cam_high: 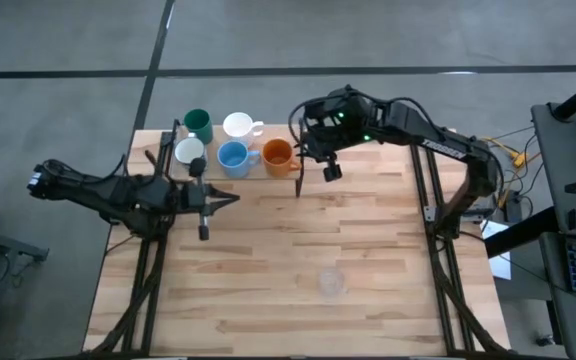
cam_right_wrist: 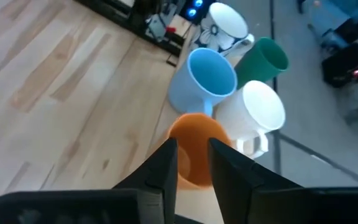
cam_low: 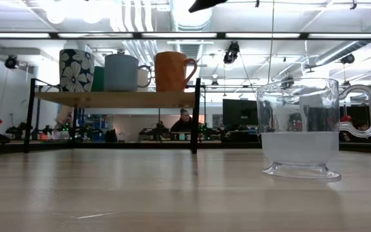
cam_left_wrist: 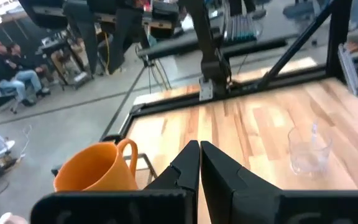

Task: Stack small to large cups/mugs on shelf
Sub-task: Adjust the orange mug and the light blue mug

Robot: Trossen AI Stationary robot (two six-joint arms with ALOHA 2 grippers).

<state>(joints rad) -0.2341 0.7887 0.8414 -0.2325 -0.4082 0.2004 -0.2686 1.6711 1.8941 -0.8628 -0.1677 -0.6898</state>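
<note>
On the shelf at the table's far left stand several cups: orange, light blue, white with a handle, dark green and a flowered white one. The clear cup stands on its foot on the tabletop, toward the near edge. My right gripper hovers nearly shut in the air just right of the orange cup, nothing between its fingers. My left gripper is shut and empty, held above the table near the shelf's front edge.
The shelf's black frame legs stand on the tabletop. Bare wood stretches between the shelf and the clear cup. Black arm stands rise at both table sides. People sit in the room beyond.
</note>
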